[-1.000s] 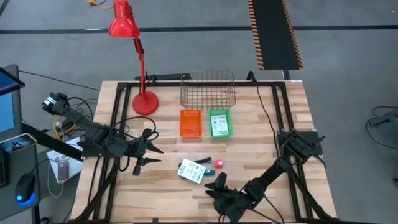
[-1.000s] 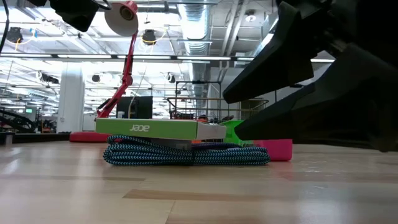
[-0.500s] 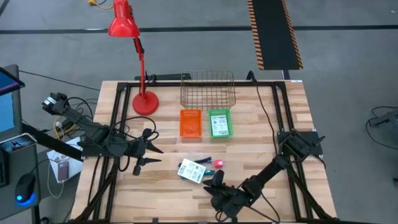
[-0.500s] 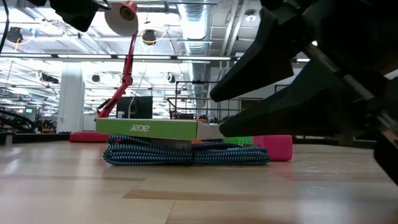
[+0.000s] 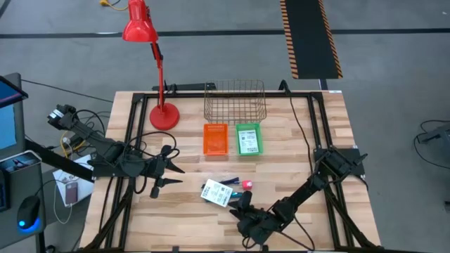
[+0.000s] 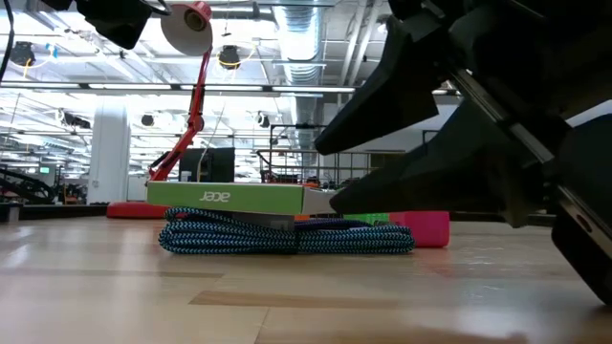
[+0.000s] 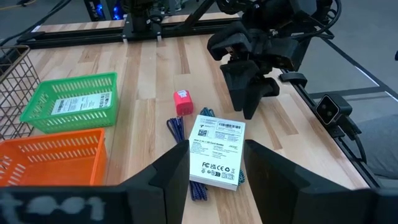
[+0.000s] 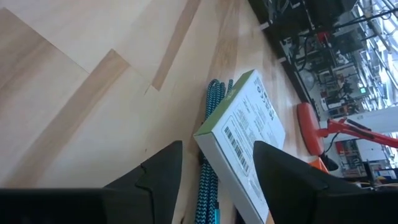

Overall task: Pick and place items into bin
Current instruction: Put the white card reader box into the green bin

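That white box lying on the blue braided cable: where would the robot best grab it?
Probably across its two long sides, coming down from above. The white box lies flat on the braided cable, which lifts its edges off the table, and the open right gripper is already beside it.

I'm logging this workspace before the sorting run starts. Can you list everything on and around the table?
Table: one, pale wood with a black frame.
Boxed item: one, white with green edges, near the table's front centre, lying on the cables.
Braided cables: two, one teal-blue and black, one dark navy, both partly under the box.
Small block: one, red-pink, just beside the box.
Orange bin: one, mid-table.
Green bin: one, right of the orange bin, holding a labelled card.
Wire basket: one, behind the bins.
Desk lamp: one, red, back left.
Left gripper: open, left of the box.
Right gripper: open, close to the box.
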